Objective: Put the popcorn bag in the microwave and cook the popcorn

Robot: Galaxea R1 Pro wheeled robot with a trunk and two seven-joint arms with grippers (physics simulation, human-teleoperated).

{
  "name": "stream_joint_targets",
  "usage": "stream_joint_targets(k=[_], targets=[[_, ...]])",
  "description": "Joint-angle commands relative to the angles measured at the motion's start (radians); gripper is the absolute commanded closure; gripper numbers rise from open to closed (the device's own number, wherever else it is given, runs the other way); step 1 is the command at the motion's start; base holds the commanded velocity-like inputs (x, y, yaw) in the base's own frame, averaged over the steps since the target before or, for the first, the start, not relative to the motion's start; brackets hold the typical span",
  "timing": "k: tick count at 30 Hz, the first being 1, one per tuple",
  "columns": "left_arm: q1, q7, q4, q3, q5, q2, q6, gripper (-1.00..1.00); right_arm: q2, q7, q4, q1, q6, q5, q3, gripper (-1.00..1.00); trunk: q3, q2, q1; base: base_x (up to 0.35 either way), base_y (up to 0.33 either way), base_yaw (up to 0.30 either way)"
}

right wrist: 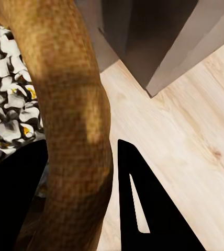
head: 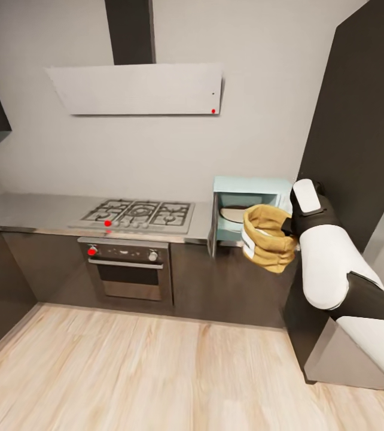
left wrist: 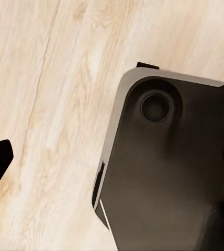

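Note:
The popcorn bag (head: 268,238) is a tan crumpled paper bag with a white patch, hanging in the air just in front of the microwave (head: 252,185). The microwave's door (head: 213,224) stands open to the left and its inside plate shows. My right gripper (head: 288,226) is shut on the bag's rim from the right. In the right wrist view the bag wall (right wrist: 75,104) runs between the two dark fingers (right wrist: 143,209), and white popped popcorn (right wrist: 7,115) lies inside. My left gripper (left wrist: 112,167) hangs open over the wooden floor and my own base.
The grey countertop (head: 30,209) runs left from the microwave, with a gas hob (head: 138,214) set in it and a dark built-in oven (head: 129,269) below. A hood (head: 138,88) hangs above. A tall dark cabinet (head: 359,120) stands to the right. Wooden floor (head: 126,371) lies in front.

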Motion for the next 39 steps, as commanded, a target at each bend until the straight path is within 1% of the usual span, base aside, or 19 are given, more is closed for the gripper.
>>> stream_joint_targets(k=[1,6,8,11,17,22,25,30,39], targets=[[0.000,0.002,-0.002,0.001,0.001,0.000,-0.001,-1.00,0.002,-0.010,-0.002,-0.001,0.006,-0.009,-0.002,1.00,-0.001,-0.001,0.001,0.323,-0.086,0.016],[0.000,0.002,-0.002,0.001,0.001,0.000,-0.002,-1.00,0.003,-0.011,-0.002,-0.001,0.006,-0.010,-0.002,1.00,0.001,-0.001,0.001,0.323,-0.085,0.190],[0.000,0.002,-0.002,0.002,0.001,-0.001,-0.004,-1.00,0.002,-0.011,-0.002,-0.001,0.006,-0.010,-0.002,1.00,0.001,-0.001,0.001,0.312,-0.067,0.048],[0.000,0.002,-0.003,0.001,0.001,-0.011,-0.007,-1.00,0.001,-0.010,-0.001,-0.001,0.006,-0.010,-0.002,1.00,0.001,-0.001,0.001,0.137,-0.016,0.007],[0.000,0.002,-0.002,0.001,0.001,-0.011,-0.007,-1.00,0.007,-0.010,-0.002,-0.001,0.006,-0.012,-0.007,1.00,0.001,-0.001,0.001,0.301,-0.043,0.000],[0.000,0.002,-0.002,0.001,0.001,-0.011,-0.007,-1.00,0.008,-0.009,-0.001,-0.001,0.006,-0.012,-0.007,1.00,0.001,-0.001,0.001,0.050,-0.003,0.000],[0.000,0.002,-0.003,0.001,0.001,-0.012,-0.007,-1.00,0.008,-0.009,-0.001,-0.001,0.006,-0.012,-0.008,1.00,0.001,-0.001,0.001,0.226,0.000,0.000],[0.000,0.002,-0.002,0.001,0.001,-0.012,-0.007,-1.00,0.009,-0.009,-0.001,-0.001,0.006,-0.012,-0.008,1.00,0.001,-0.001,0.001,0.057,0.000,0.000],[0.000,0.002,-0.002,0.001,0.001,-0.011,-0.007,-1.00,0.008,-0.009,-0.001,-0.001,0.006,-0.012,-0.009,1.00,0.001,-0.001,0.001,0.142,0.000,0.000]])
